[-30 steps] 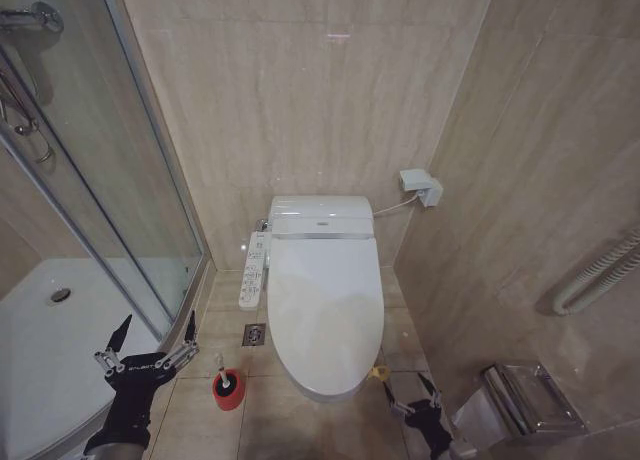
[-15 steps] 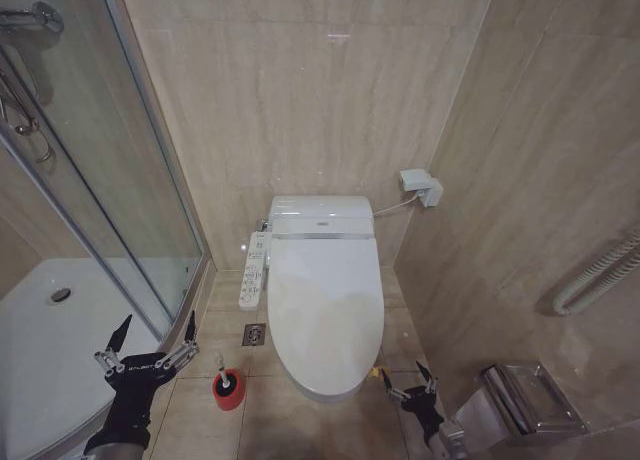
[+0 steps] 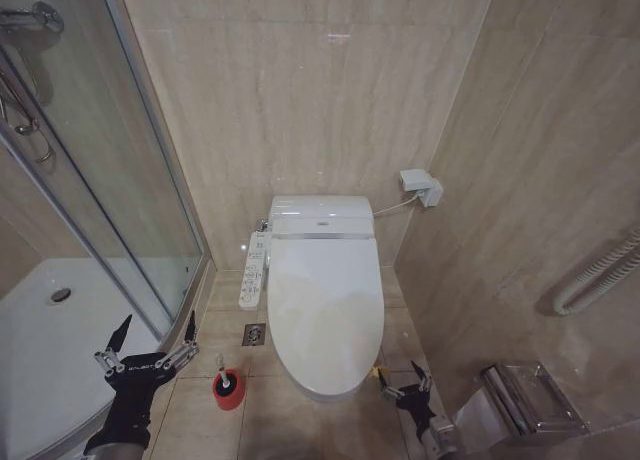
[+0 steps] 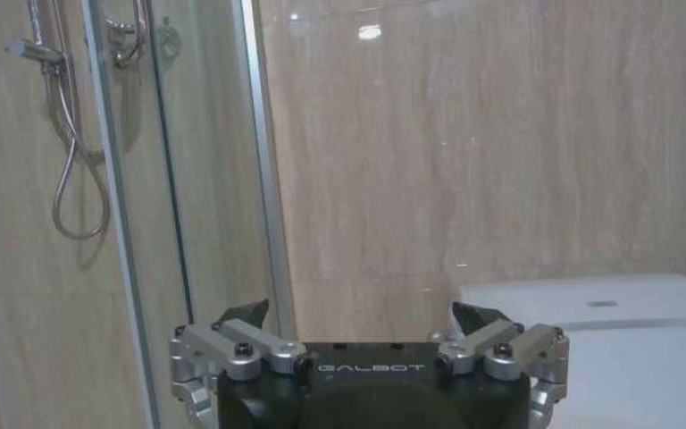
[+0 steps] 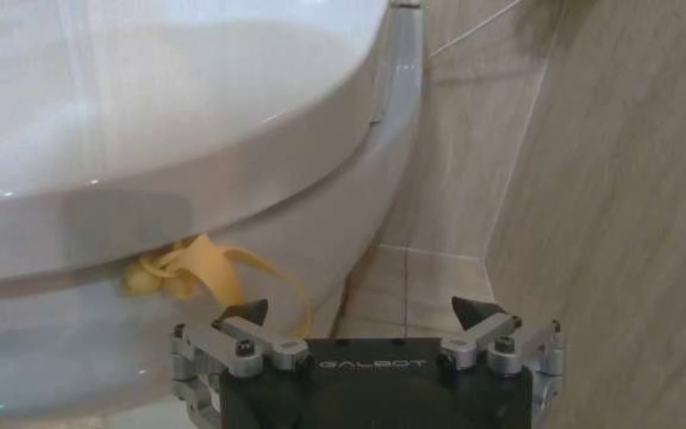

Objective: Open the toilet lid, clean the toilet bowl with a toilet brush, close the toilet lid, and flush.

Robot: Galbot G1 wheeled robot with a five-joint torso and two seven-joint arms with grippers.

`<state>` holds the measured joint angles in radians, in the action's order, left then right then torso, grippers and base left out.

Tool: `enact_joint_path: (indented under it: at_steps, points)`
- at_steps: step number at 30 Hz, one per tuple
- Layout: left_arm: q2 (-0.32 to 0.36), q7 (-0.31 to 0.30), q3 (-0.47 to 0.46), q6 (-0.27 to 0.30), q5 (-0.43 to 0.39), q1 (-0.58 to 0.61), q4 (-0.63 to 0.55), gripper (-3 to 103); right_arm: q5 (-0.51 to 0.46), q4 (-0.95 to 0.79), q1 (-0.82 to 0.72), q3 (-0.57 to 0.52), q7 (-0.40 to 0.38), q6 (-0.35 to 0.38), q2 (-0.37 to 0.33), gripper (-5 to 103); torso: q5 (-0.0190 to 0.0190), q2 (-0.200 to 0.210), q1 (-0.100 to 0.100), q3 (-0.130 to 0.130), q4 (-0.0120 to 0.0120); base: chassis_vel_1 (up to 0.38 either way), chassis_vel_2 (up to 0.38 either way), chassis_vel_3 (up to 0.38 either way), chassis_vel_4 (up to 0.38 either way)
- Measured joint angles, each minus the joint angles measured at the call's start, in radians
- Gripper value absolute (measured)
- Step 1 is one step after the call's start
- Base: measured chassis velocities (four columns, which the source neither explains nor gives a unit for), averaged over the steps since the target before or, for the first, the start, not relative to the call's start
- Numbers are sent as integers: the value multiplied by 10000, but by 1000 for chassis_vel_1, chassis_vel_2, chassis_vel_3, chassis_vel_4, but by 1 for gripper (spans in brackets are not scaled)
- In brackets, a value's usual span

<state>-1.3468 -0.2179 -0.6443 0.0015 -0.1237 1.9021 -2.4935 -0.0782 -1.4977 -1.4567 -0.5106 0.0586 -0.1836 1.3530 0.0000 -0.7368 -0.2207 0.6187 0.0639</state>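
Change over the last second: right pincer (image 3: 404,384) has crept forward and inward, from low at the toilet's front right to just beside the front-right rim of the toilet lid (image 3: 325,300). Nothing else moved; left pincer (image 3: 152,336) is parked in the same spot near the shower door (image 3: 150,230), prongs spread wide, holding nothing.

Meaning: lid is still fully down, so this looks like the approach of step one, lid opening. The right pincer seems to be lining up on the yellow strap loop (image 5: 188,273) at the lid's front edge. No contact yet.

Layout in the head view: toilet at centre, lid shut, so the toilet bowl is covered. Toilet brush (image 3: 224,373) stands in its red holder (image 3: 228,392) on the floor at about 8 o'clock from the lid front, untouched. Right pincer at about 5 o'clock from the lid front. Button panel (image 3: 253,270) at the toilet's 9 o'clock side.

View differences: the right wrist view gets the loop hanging under the lid edge, close ahead of the right pincer (image 5: 361,313), whose prongs stand apart and empty. In the head view the loop is barely a speck. The left wrist view gives the left pincer (image 4: 367,315) apart, facing the wall, with the shower hose (image 4: 69,161) behind glass and a corner of the toilet.
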Motion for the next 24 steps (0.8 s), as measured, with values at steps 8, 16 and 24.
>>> enact_joint_path:
  at_steps: [8,16,24]
  points:
    - [0,0,0,0,0,0,0,100,-4,-236,-83,-3,-19,-67,-110,99,0,0,0,0,0,0,0,0,0]
    - [0,0,0,0,0,0,0,100,-31,-360,-286,-17,-35,-170,-80,73,-1,0,0,0,1,0,0,0,0]
    - [0,0,0,0,0,0,0,100,-68,-508,-440,-87,-145,-304,-31,46,0,0,0,0,0,0,0,0,0]
